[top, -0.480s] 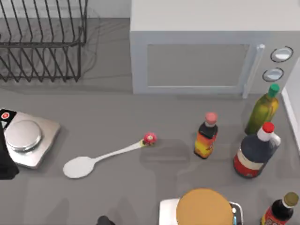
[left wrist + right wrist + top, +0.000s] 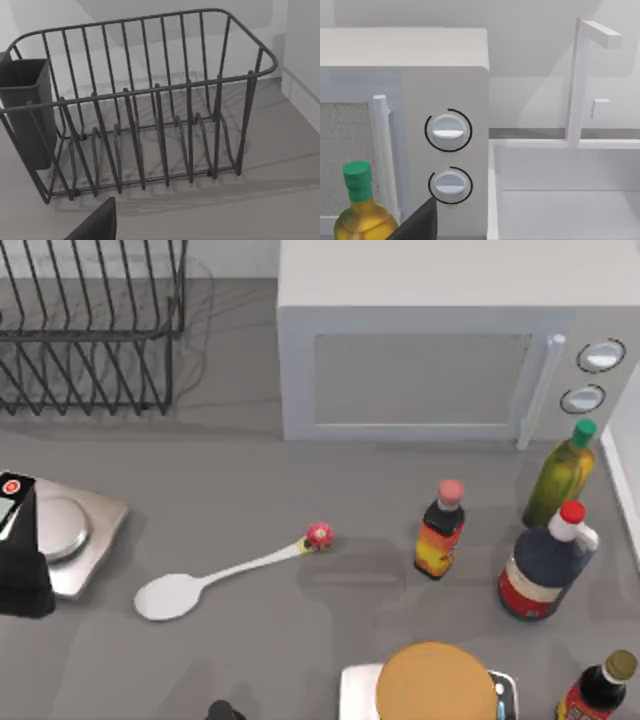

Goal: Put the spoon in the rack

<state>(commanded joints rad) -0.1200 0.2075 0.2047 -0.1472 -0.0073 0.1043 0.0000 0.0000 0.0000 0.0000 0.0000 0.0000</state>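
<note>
Spoon [image 2: 215, 578] lies between scale [image 2: 85, 540] and sauce bottle [image 2: 440, 530], my left arm [image 2: 22, 565] now further over the scale, fingers' state unclear

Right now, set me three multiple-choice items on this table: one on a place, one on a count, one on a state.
1. Where does the spoon lie?
A. in the rack
B. flat on the table, between the scale and the small red-capped bottle
C. on top of the microwave

2. How many round knobs does the microwave have?
A. two
B. three
C. four

3. What does the rack hold between its tines?
A. plates
B. the spoon
C. nothing

Answers: 1 B, the top view shows it on the grey table right of the scale and left of the bottle. 2 A, two knobs sit one above the other in the right wrist view. 3 C, its tines stand bare in the left wrist view.
</note>
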